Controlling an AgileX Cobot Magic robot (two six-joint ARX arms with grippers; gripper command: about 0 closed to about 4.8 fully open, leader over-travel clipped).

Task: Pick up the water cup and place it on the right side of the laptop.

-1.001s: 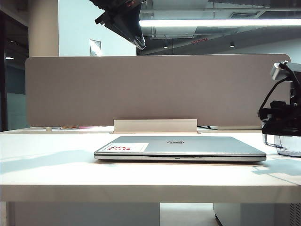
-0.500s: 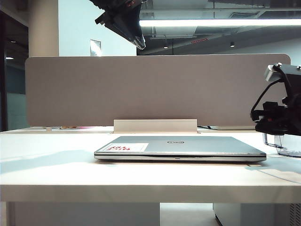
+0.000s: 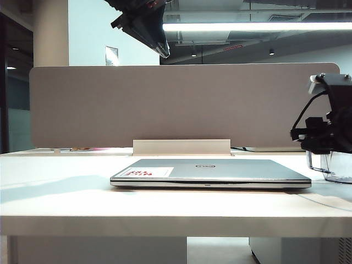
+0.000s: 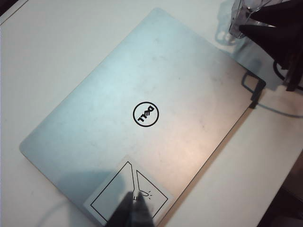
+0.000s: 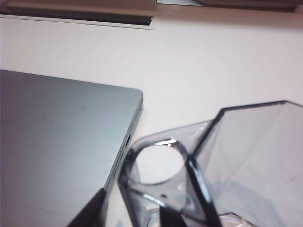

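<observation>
Laptop, closed and silver-grey, lies flat in the middle of the white desk I am watching, its white sticker with red print facing my exterior camera. My left gripper hangs high above the desk, well clear of everything, fingers pressed together on nothing; I judge it is parked there to keep out of the way, and its wrist camera looks straight down on the lid and round dark logo.

Water cup, a grey-tinted glass mug with faceted walls, stands on the desk just beside the laptop's right edge, apart from it. My right gripper is low over the cup at the right border of the exterior view. Its wrist camera shows the squared handle and one clear wall very close, with dark fingertips either side of the glass. The jaws stand partly open and I see no firm pinch on the cup.

The cup sits right of the laptop, and I judge this to be just before the grip.
</observation>
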